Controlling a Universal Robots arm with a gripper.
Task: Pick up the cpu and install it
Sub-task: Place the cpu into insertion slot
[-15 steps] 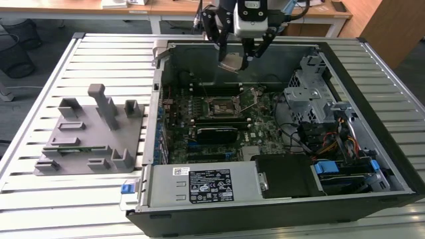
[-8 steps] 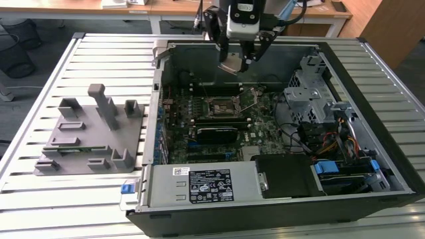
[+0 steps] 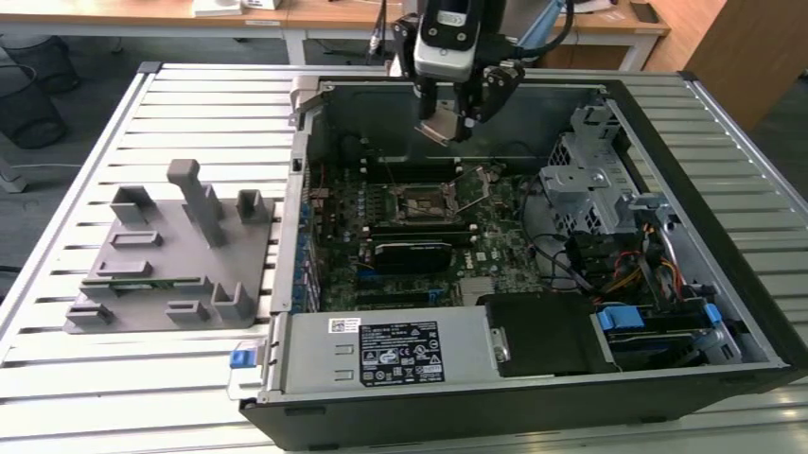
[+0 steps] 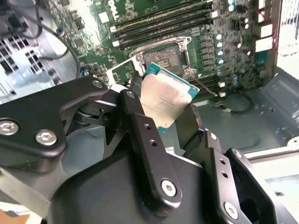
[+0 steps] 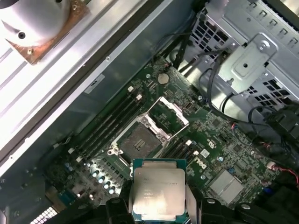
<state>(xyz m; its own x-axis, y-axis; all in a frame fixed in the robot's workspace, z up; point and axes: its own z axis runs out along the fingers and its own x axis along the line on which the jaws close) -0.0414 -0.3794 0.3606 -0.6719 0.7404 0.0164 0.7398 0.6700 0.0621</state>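
Observation:
The cpu, a small square chip with a silvery top and green rim, hangs tilted above the far part of the open computer case. My gripper is shut on it; in both wrist views the black fingers press two opposite edges of the cpu. Below it on the motherboard lies the square black socket, its metal frame swung open and its lever up. The chip is well above the socket and touches nothing else.
A grey holder with upright posts stands on the slatted table at the exterior view's left. Inside the case, a metal drive cage and cables sit at the exterior view's right. Memory slots run beside the socket. The power supply is nearest the camera.

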